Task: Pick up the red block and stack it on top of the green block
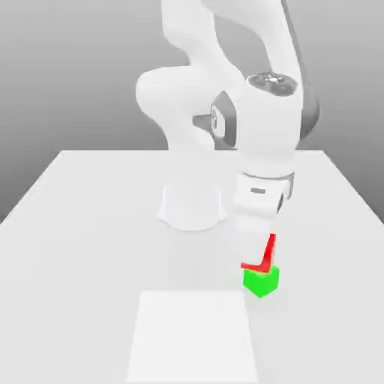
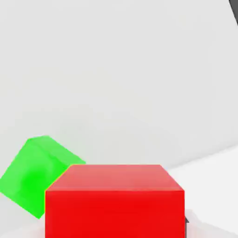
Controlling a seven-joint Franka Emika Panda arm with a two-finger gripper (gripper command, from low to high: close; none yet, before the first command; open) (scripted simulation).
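Observation:
The red block is pinched in my gripper, which points straight down and is shut on it; a white finger hides most of the cube, leaving a red side and lower edge showing. The green block sits on the table below it, with a clear gap in height between them. In the hand view the red block is very close, with the green block beside it, turned at an angle. The red block is raised off the table.
The arm's round white base stands behind the blocks, towards the exterior view's left. A paler rectangular patch lies on the white table near its front edge.

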